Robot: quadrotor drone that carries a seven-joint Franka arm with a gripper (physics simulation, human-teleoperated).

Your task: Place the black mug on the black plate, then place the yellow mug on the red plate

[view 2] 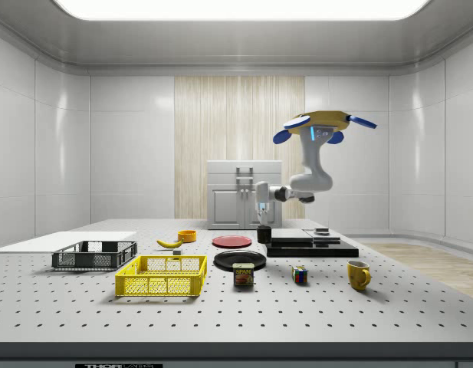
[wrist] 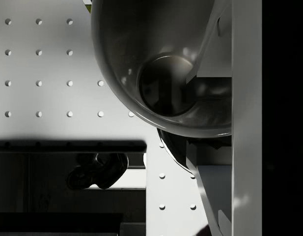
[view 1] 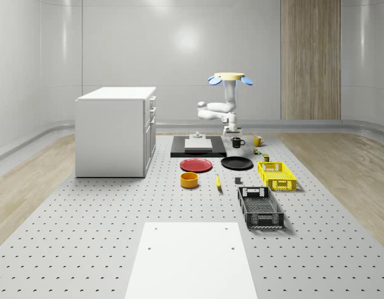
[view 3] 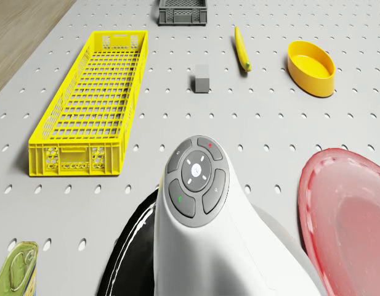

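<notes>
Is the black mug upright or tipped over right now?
Upright: the black mug is held in the gripper above the table with its rim up beside the black plate, and the wrist view looks down into its open mouth.

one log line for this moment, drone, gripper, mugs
drone: hovering above black mug | gripper: at black mug, one finger inside | black plate: bare | yellow mug: on table, untouched

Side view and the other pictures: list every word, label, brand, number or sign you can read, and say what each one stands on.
"SPAM": on the label of the can standing on the table, in front of the black plate in the side view.
The strip at the side view's bottom edge bears marks, too small to read.
The wrist buttons in the drone view carry small symbols, no words.
Nothing else bears readable text.
</notes>
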